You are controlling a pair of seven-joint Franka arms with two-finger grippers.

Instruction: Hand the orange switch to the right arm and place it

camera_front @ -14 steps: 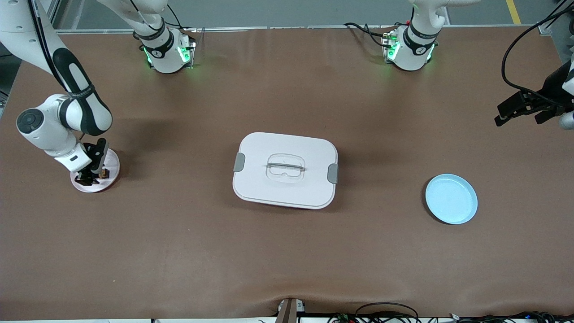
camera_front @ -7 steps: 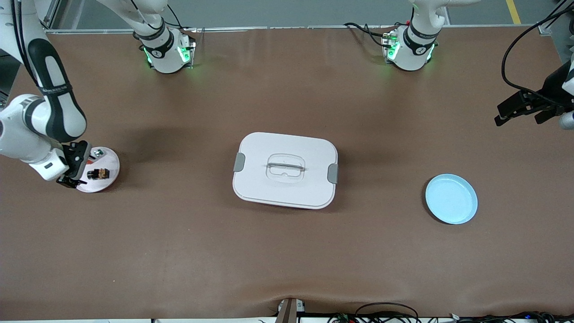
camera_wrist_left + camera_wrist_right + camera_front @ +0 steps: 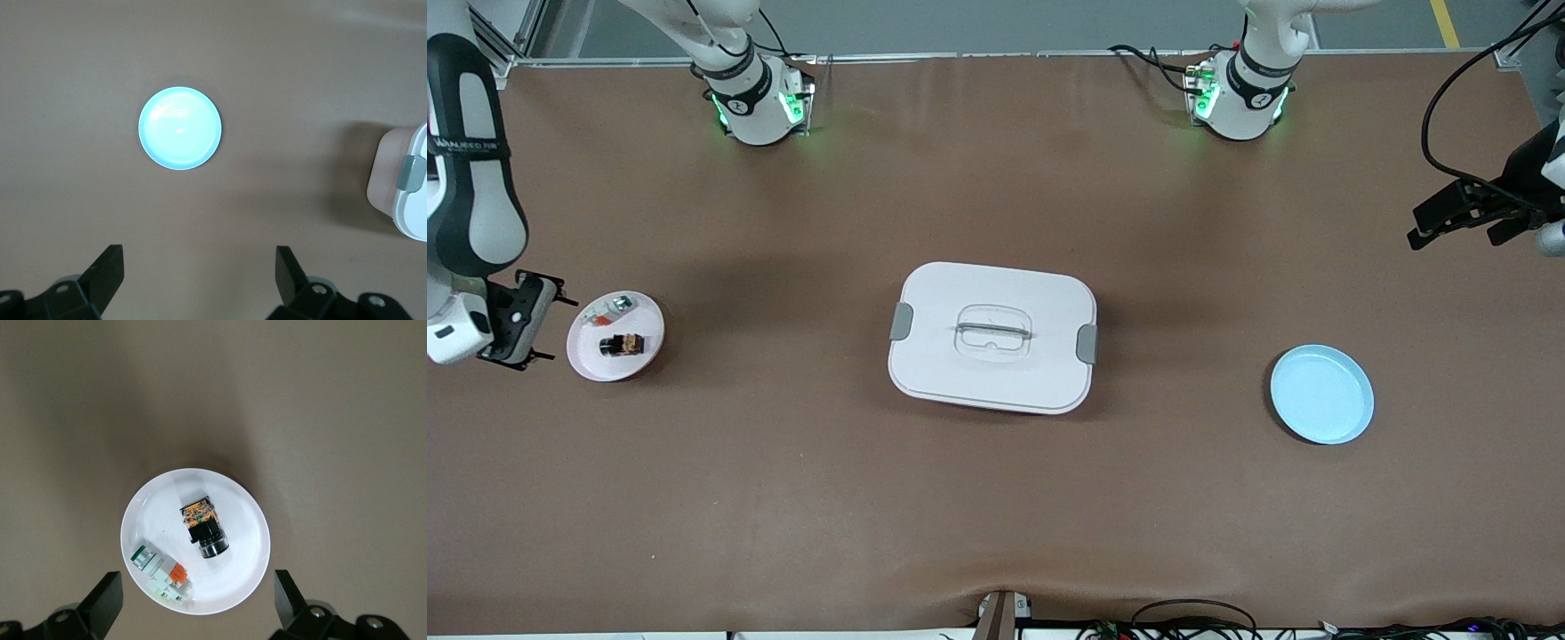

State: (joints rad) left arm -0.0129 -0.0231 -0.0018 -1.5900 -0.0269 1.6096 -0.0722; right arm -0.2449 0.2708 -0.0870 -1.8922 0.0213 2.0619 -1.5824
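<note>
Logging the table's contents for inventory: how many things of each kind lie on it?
Plates: 2, white plate and blue plate
Switch parts: 2, orange switch and white-and-orange piece, both on the white plate
Lidded boxes: 1, white box
Total: 5

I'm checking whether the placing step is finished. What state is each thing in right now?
orange switch: lying on its side in the white dish, not gripped.
white-and-orange piece: lying in the same dish, beside the switch.
white dish: holds both parts.
right gripper: open, empty, above the dish.
left gripper: open, empty, waiting.
blue plate: empty.
white container: lid on.
</note>
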